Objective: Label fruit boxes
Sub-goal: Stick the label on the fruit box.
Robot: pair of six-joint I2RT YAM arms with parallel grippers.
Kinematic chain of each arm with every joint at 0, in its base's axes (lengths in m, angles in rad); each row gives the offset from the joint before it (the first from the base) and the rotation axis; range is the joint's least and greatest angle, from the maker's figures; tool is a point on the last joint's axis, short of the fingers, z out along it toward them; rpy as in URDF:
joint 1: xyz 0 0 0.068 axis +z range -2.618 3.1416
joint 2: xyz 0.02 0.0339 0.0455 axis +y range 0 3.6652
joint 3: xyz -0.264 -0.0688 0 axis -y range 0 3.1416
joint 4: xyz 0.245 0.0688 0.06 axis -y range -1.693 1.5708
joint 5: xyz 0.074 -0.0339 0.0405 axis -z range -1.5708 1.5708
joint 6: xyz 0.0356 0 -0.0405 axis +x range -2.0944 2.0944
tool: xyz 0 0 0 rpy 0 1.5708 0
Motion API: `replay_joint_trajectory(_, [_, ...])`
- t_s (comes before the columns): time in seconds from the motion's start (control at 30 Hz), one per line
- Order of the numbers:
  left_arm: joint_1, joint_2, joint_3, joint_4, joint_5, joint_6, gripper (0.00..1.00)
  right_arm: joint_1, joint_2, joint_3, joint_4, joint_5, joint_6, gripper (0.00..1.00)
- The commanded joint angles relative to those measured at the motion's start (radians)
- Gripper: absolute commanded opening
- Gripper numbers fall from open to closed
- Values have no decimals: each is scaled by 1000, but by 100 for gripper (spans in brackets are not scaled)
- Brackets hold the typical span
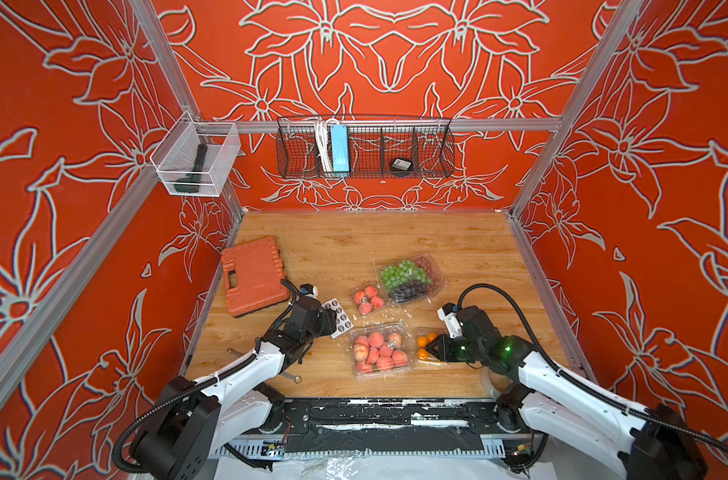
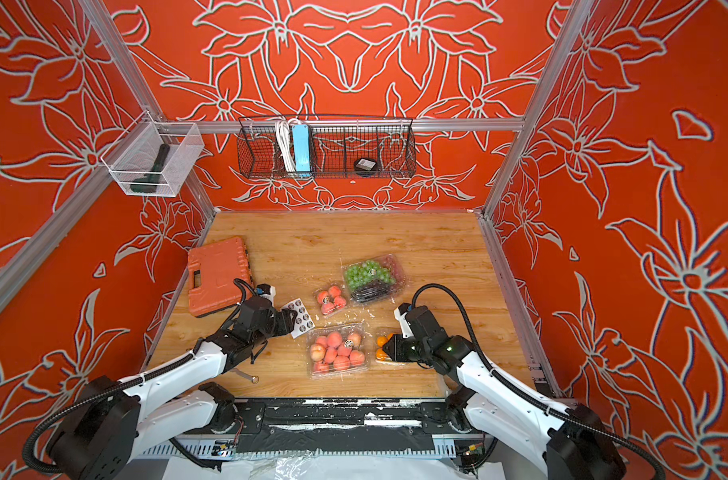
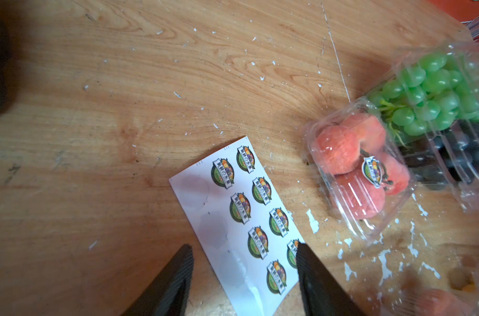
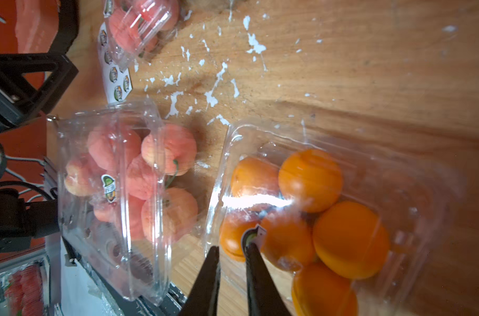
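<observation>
Four clear fruit boxes lie on the wooden table: grapes [image 1: 410,276], small peaches [image 1: 367,300], large peaches [image 1: 380,350] and oranges [image 1: 424,338]. The grape and both peach boxes each carry a round label. My left gripper [image 3: 244,246] hangs open just above the white sticker sheet [image 3: 233,219], its fingers straddling the near end. My right gripper [image 4: 232,246] is over the near edge of the oranges box [image 4: 328,213]. Its jaws stand narrowly apart with nothing between them. A round sticker [image 4: 253,235] clings to one fingertip, against the lid.
An orange tool case [image 1: 254,270] lies at the left, behind my left arm. A metal wrench [image 1: 289,376] lies near the front edge. White flecks litter the wood. A wire basket [image 1: 364,147] and a mesh bin [image 1: 194,160] hang on the walls.
</observation>
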Motion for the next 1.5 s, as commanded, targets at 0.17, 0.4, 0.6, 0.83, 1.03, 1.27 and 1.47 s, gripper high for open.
replay_joint_trajectory(0.17, [3,-21,-12,4,21,-5,62,-5,5,32,-106,77,-29,24])
replay_joint_trajectory(0.4, [4,-44,-20,8,23,-4,62,-2,-50,72,-143,86,-24,33])
replay_joint_trajectory(0.6, [3,-54,-23,11,39,0,62,-2,-65,86,-227,141,-31,51])
replay_joint_trajectory(0.83, [3,-69,-31,13,51,-1,62,-2,-74,74,-268,196,-21,62])
replay_joint_trajectory(1.03, [3,-112,-33,11,56,2,62,-1,-78,75,-287,250,-22,61])
replay_joint_trajectory(1.27, [3,-115,-29,13,65,7,62,-1,-45,100,-286,274,-55,32])
replay_joint_trajectory(1.47, [3,-124,-33,11,62,8,62,10,25,104,-287,318,-56,23])
